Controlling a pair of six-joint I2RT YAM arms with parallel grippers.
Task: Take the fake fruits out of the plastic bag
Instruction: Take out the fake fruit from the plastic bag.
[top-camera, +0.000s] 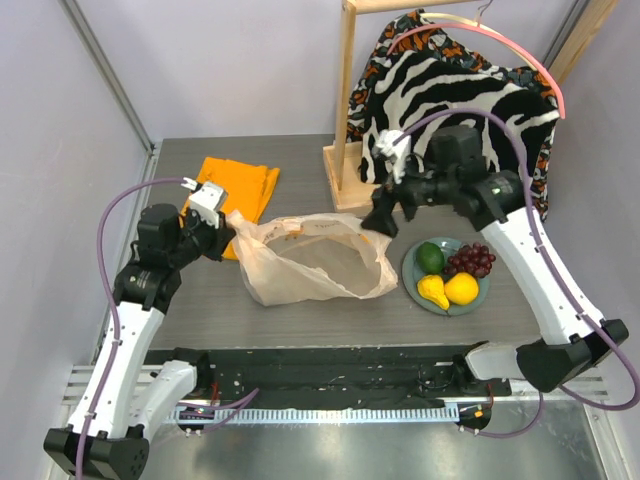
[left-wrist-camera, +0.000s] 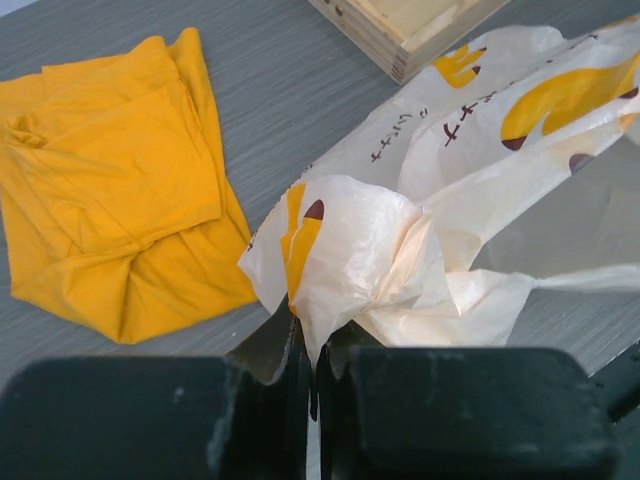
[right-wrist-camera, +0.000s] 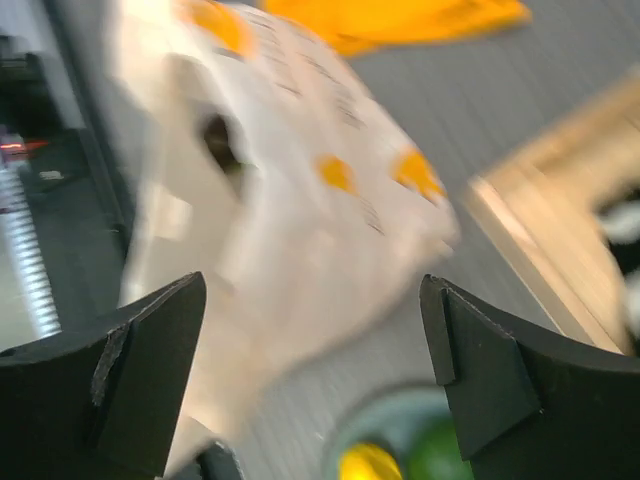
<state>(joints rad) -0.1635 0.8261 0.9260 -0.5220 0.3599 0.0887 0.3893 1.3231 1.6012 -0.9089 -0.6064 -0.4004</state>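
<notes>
The plastic bag (top-camera: 315, 258) lies open in the middle of the table and looks empty from above. My left gripper (top-camera: 222, 240) is shut on its left edge; the wrist view shows the crinkled plastic (left-wrist-camera: 400, 240) pinched between the closed fingers (left-wrist-camera: 270, 400). My right gripper (top-camera: 380, 222) is open and empty above the bag's right edge; its view is blurred and shows the bag (right-wrist-camera: 280, 220) below. The avocado (top-camera: 430, 257), grapes (top-camera: 470, 261), pear (top-camera: 433, 291) and lemon (top-camera: 461, 288) lie on a grey-green plate (top-camera: 482, 290) to the right of the bag. The maroon fruit is in view.
A folded orange cloth (top-camera: 238, 186) lies behind the left gripper and also shows in the left wrist view (left-wrist-camera: 120, 200). A wooden stand (top-camera: 347, 150) with a zebra-patterned garment (top-camera: 460, 95) is at the back right, close behind the right gripper.
</notes>
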